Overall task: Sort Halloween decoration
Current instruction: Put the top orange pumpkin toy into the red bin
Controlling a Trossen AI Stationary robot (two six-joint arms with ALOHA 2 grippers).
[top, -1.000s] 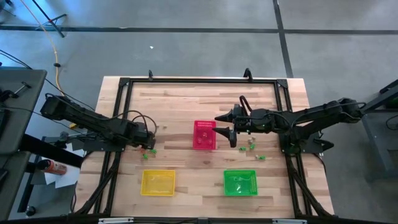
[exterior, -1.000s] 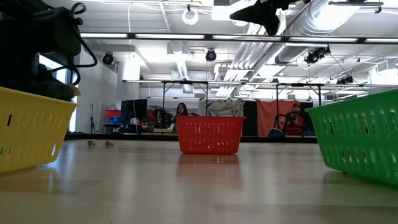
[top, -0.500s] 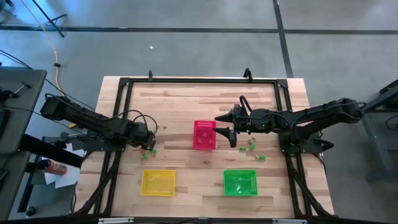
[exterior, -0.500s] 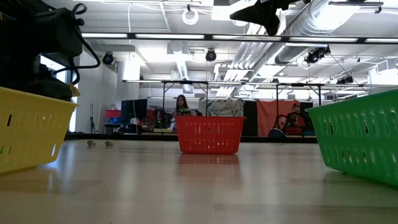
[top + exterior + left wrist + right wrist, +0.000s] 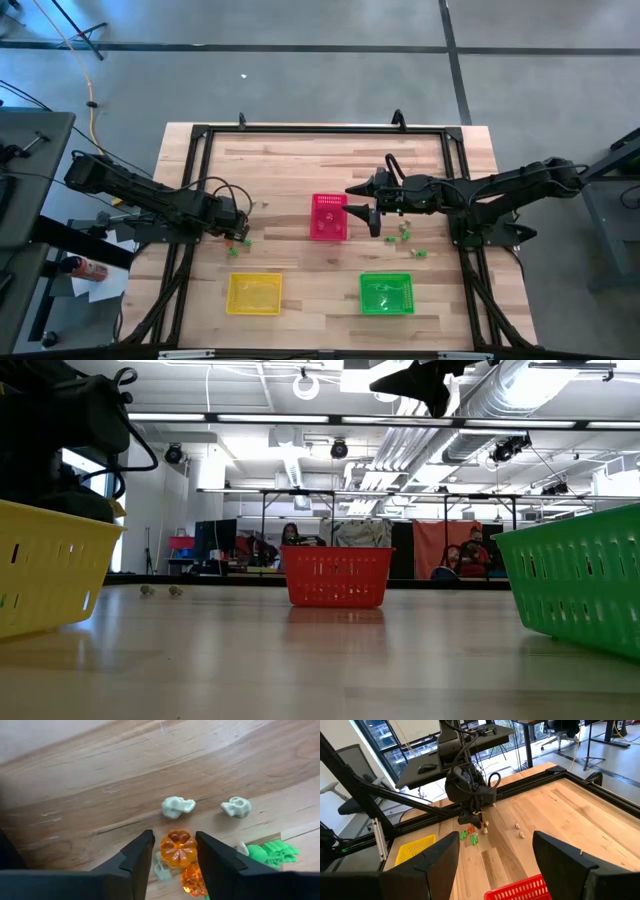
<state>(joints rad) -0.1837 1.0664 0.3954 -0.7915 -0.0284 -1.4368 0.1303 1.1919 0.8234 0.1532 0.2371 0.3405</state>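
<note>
Left gripper (image 5: pixel 172 851) jaws straddle orange pumpkin trinket (image 5: pixel 178 848), not visibly clamped; right gripper (image 5: pixel 372 218) waits jaws apart beside the red basket (image 5: pixel 327 217).

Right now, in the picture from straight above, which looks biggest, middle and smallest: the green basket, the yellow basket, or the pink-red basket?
From largest to smallest in the high view:
1. Green plastic mesh basket and yellow plastic mesh basket: they look about alike, so I won't rank one over the other.
2. Pink-red plastic mesh basket: it looks a bit smaller, and narrower.
</note>
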